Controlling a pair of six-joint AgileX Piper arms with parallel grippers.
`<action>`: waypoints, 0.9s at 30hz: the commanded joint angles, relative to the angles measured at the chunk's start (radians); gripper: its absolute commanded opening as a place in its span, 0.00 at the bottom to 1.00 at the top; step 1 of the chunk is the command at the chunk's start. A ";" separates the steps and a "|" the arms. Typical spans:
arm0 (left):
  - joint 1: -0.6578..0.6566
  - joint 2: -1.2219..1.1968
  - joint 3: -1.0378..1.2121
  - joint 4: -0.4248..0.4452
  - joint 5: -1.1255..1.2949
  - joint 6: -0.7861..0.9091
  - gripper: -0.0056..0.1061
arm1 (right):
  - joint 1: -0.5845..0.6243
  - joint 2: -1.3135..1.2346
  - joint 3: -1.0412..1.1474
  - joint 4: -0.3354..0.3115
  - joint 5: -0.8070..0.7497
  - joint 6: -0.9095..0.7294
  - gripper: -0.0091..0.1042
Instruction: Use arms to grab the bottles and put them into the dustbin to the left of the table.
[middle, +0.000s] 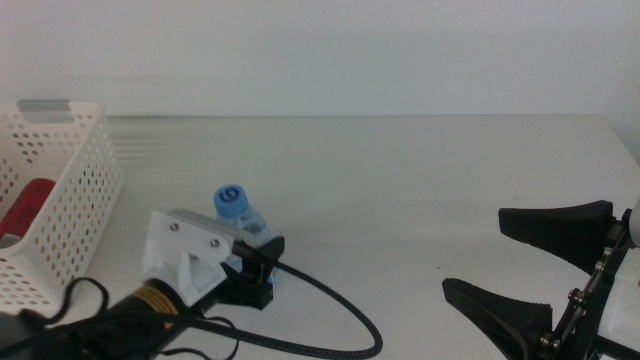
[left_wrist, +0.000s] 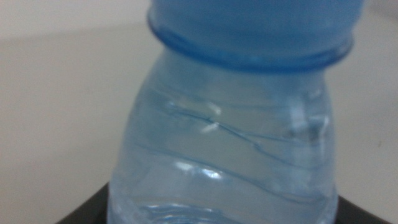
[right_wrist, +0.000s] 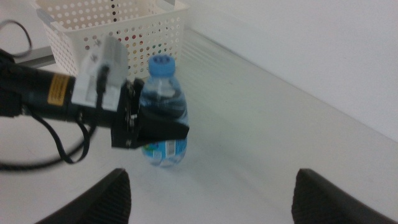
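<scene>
One bottle is left, as far as these views show: the small water bottle (middle: 243, 232) with the blue cap. Something red already lies inside the white basket (middle: 70, 190), probably the can, though only a patch of it shows; the yellow bottle is not visible anywhere.

Nearest the camera, the right claw (middle: 535, 262) waits raised at the right side, jaws spread wide and holding nothing, well apart from the bottle. Farther in, the left claw (right_wrist: 163, 124) reaches in level from the left, and its dark jaws are closed around the bottle's middle, which is upright, just being lifted off the table. Beyond and to the left of that claw sits the basket, near but not touching. Carrying this bottle over seems to be what remains.
</scene>
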 joint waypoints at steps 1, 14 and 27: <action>-0.002 -0.112 -0.023 -0.023 -0.075 -0.019 0.01 | 0.004 -0.007 -0.024 -0.010 -0.069 -0.005 0.68; -0.002 -0.446 -0.193 0.004 0.539 -0.018 0.01 | 0.004 -0.007 -0.024 -0.010 -0.069 -0.005 0.68; -0.002 -0.504 -0.543 0.059 1.185 -0.015 0.01 | 0.004 -0.007 -0.024 -0.010 -0.069 -0.005 0.68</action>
